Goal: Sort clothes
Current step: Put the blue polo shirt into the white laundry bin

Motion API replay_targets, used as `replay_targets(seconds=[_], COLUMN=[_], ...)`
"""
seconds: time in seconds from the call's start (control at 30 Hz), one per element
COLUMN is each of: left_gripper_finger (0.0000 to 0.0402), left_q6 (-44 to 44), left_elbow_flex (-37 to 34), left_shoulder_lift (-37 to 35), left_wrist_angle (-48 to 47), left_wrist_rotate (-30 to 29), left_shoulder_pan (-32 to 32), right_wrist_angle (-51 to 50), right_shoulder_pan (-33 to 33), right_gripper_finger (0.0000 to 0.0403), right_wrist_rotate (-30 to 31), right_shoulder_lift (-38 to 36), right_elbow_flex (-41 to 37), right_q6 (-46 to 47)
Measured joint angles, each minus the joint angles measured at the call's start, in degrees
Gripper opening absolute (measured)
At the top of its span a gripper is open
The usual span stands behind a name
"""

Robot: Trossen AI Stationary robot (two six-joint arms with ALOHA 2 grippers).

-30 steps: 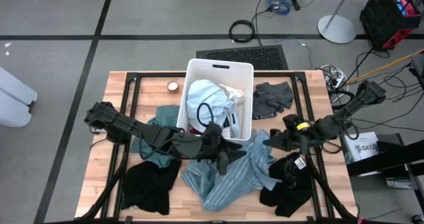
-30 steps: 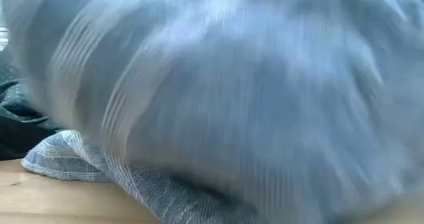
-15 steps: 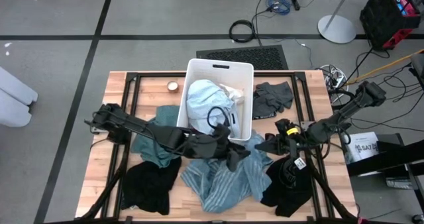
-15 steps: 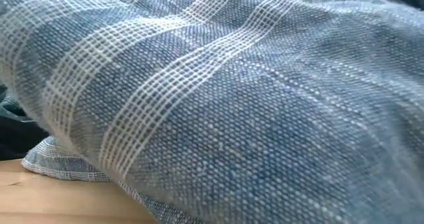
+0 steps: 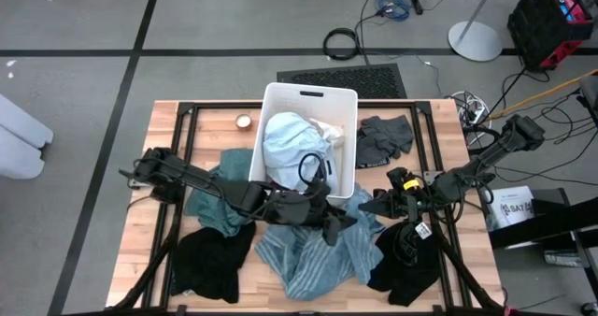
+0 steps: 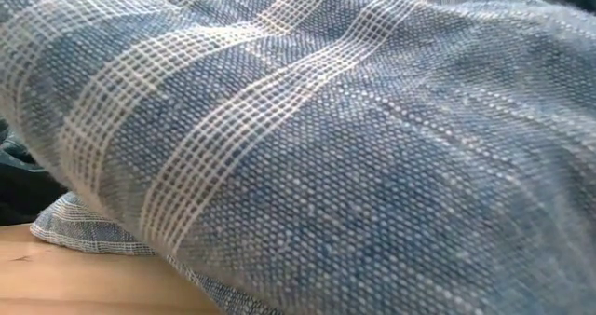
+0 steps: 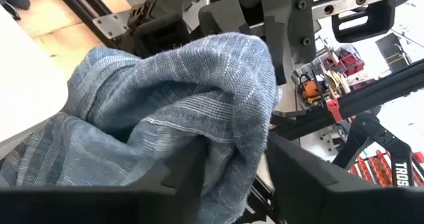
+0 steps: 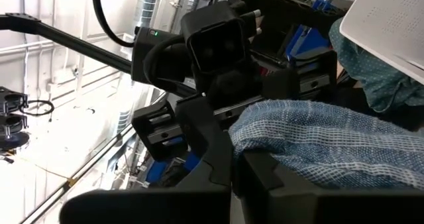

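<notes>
The blue-white striped garment (image 5: 313,255) lies bunched on the table's near middle and fills the low view (image 6: 326,147). My left gripper (image 5: 334,230) reaches in from the left and is closing on a raised bunch of it (image 7: 199,98). My right gripper (image 5: 366,206) faces it from the right, shut on the same garment (image 8: 311,141). The white bin (image 5: 348,101) holds light blue and white clothes (image 5: 294,138). A teal garment (image 5: 213,204), two black ones (image 5: 210,260) (image 5: 402,260) and a dark grey one (image 5: 383,136) lie flat on the table. My left gripper has a thick fold (image 7: 225,141) of the striped garment between its two fingers (image 7: 189,174), several layers deep. It comes nearly level from the table's left. The bunch stands up off the table and the rest trails down onto it. My right gripper pinches an edge of the striped garment (image 8: 265,128) between its shut fingers (image 8: 218,151), coming level from the table's right. That end is lifted off the table and runs across to the left gripper.
A small round tin (image 5: 244,122) sits left of the bin on the wooden table (image 5: 140,260). The black frame rails (image 5: 182,157) run along both sides. The two grippers stand close, facing each other, just in front of the bin's near wall.
My left gripper has gone toward the table's right and down, closing in on my right gripper and the raised end of the striped garment. The garment has settled against the low camera and now lies still there.
</notes>
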Motion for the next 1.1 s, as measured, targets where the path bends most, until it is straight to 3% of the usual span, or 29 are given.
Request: replay_targets(seconds=[0.2, 0.33, 0.5, 0.8, 0.97, 1.1], left_gripper_finger=[0.0017, 0.0014, 0.0005, 0.0005, 0.0005, 0.0005], left_q6=[0.27, 0.21, 0.29, -2.47, -9.45, -13.13], left_elbow_flex=[0.00, 0.00, 0.00, 0.00, 0.00, 0.00], left_shoulder_lift=[0.00, 0.00, -1.66, -7.54, -13.04, -17.47], left_wrist_angle=[0.08, 0.12, -0.22, -0.69, -5.64, -9.24], left_wrist_rotate=[2.09, 4.48, 8.12, 25.75, 31.74, 33.59], left_shoulder_pan=[0.23, 0.19, 0.13, -0.66, -1.89, -2.23], right_wrist_angle=[-0.06, -0.06, -0.04, -4.18, -10.17, -13.67], right_shoulder_pan=[0.00, 0.00, 0.00, 0.18, 0.89, 3.01], right_gripper_finger=[0.0014, 0.0039, 0.0098, 0.0221, 0.0239, 0.0233], right_wrist_rotate=[-0.25, -2.95, -8.72, -15.54, -23.23, -24.32], right_shoulder_lift=[0.01, 0.01, -0.01, -0.03, -0.02, 0.01], right_elbow_flex=[0.00, 0.00, 0.00, -0.07, -0.07, -0.07], right_q6=[-1.18, -6.40, -16.51, -22.34, -20.81, -22.23])
